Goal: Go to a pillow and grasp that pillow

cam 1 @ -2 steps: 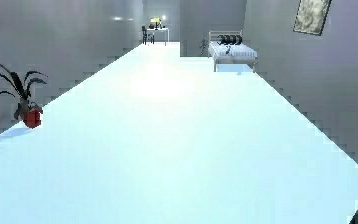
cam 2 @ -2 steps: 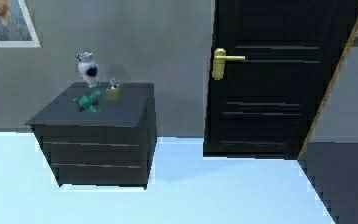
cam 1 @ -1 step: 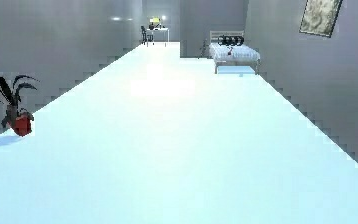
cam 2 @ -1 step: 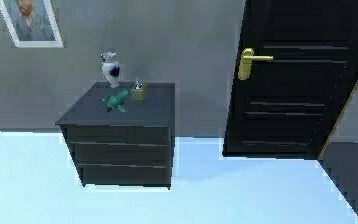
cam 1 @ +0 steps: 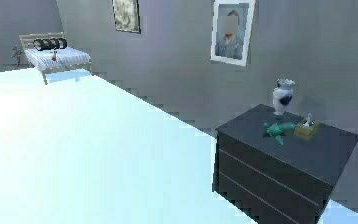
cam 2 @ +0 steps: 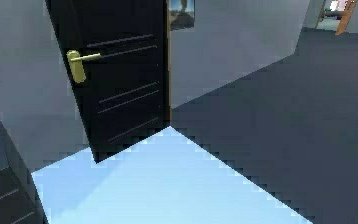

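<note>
A bed (cam 1: 57, 58) with a light frame stands far off at the forward view's upper left, against the back wall. Dark rounded shapes (cam 1: 51, 43) lie at its head; they may be pillows, but they are too small to tell. A stretch of pale floor (cam 1: 87, 140) lies between me and the bed.
A dark dresser (cam 1: 282, 160) stands at the forward view's right, bearing a white vase (cam 1: 283, 98), a green object (cam 1: 278, 128) and a small box (cam 1: 307, 129). Two framed pictures (cam 1: 232, 30) hang on the wall. A black door (cam 2: 112, 70) with a brass handle (cam 2: 82, 62) stands open in the arm side view.
</note>
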